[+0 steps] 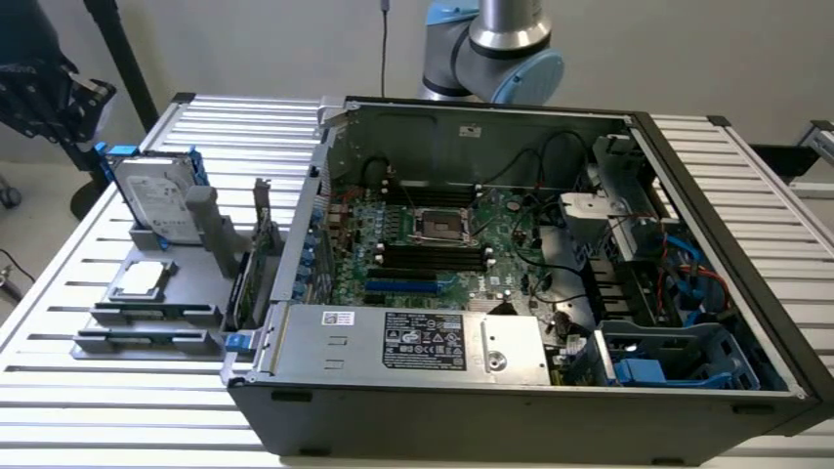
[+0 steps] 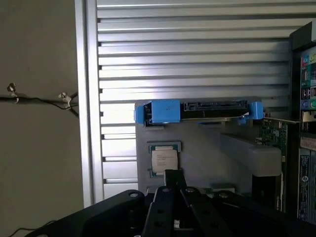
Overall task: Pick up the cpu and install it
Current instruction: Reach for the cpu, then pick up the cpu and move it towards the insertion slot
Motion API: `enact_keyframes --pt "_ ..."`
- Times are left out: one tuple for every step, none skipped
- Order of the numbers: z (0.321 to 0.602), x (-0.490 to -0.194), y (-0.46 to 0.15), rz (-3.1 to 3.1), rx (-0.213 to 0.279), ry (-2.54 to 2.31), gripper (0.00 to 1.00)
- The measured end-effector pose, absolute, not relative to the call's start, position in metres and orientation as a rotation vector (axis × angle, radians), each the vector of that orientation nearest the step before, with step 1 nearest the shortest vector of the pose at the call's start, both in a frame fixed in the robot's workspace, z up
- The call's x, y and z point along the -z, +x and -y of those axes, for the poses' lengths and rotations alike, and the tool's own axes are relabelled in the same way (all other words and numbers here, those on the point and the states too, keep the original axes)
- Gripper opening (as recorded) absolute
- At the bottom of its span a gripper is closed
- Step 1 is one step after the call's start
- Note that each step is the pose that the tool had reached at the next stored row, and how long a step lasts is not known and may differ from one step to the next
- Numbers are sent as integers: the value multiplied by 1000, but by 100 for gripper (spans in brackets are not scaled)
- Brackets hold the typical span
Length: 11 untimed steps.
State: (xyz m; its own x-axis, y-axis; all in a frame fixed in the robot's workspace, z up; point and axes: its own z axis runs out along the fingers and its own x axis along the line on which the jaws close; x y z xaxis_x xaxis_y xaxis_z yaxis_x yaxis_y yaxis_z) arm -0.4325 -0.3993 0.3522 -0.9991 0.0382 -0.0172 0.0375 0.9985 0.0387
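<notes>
Plainly shut and empty, with tight edges around the chip

I am holding my gripper [image 2: 171, 177] with its fingers pressed together and nothing between them. In the wrist view its tip is overlapping the near edge of the cpu [image 2: 164, 160], though I cannot tell how far off it I am hanging. The cpu [image 1: 141, 280] is lying flat in a shallow pocket of the grey holder [image 1: 195, 293] at the exterior view's lower left, outside the computer case [image 1: 521, 391].

As I judge it, the main danger is arriving with my fingers together: I would be pressing on the metal top instead of straddling it, scratching it or tipping it in its pocket. The chip is thin and the pocket rim is hugging it, so a skewed grip would likely be slipping.

Room is tight on two sides. The hard drive [image 1: 154, 200] is standing upright just beyond the cpu, and a green card [image 1: 254, 259] is standing between the holder and the case wall. Open space is lying toward the slatted table [image 1: 65, 391] at the exterior view's left, and upward. The socket [image 1: 439, 227] is sitting mid-frame on the motherboard, ringed by case walls, with cables [image 1: 548, 161] draping to its right and threatening to snag.
</notes>
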Motion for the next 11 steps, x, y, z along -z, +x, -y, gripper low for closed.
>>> enact_keyframes --pt "399 -352 -432 -3123 -60 59 11" --pt "399 -352 -432 -3123 -60 59 11" --pt "399 -352 -432 -3122 -60 59 11" --pt "399 -352 -432 -3123 -60 59 11" --pt "399 -352 -432 -3123 -60 59 11" --pt "399 -352 -432 -3123 -60 59 11" --pt "399 -352 -432 -3123 -60 59 12" --pt "399 -352 -432 -3122 -60 59 12" --pt "399 -352 -432 -3122 -60 59 17" --pt "399 -352 -432 -3123 -60 59 24" --pt "399 -352 -432 -3122 -60 59 24"
